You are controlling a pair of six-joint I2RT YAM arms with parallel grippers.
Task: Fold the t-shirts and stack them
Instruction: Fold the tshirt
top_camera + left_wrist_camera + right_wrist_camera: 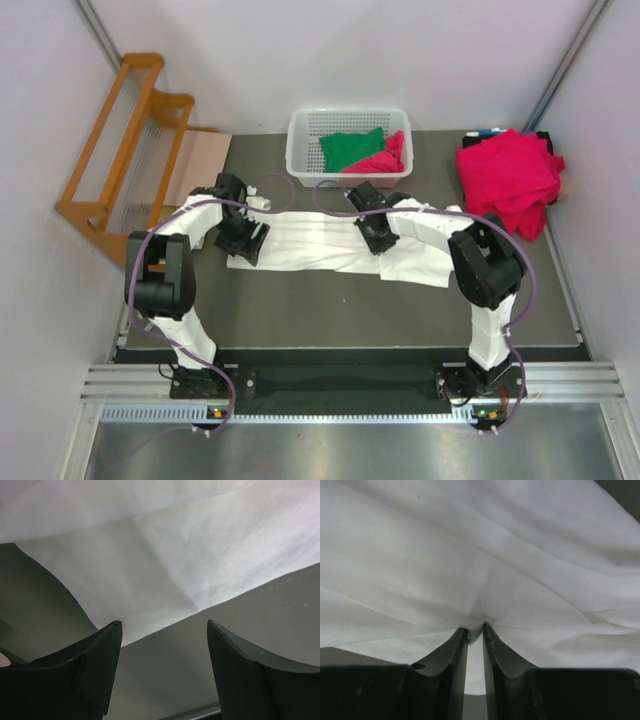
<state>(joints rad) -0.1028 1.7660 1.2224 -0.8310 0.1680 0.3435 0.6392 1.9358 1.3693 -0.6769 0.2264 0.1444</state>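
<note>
- Working on the white t-shirt [320, 245], lying as a long, partly folded strip across the middle of the table [330, 310].
- Pinching a small pucker of its cloth in the right gripper [475, 626], jaws nearly together on that ridge.
- Possibly catching the top layer only, judging by how thin the pinch looks. Lifting then would be peeling the fold open rather than carrying it over.
- Risking a slip as well, with so little cloth between the fingers.
- Hovering the left gripper [165, 625] over the shirt's edge, jaws apart and clamping nothing. Pulling from the right side alone would probably be dragging the strip askew and wrinkling it.
- Leaving the green t-shirt [350, 148] and a crimson t-shirt [385, 158] in the basket [300, 160] at the far edge.
- Leaving the crimson pile [510, 175] at the far right, well apart from the work.
</note>
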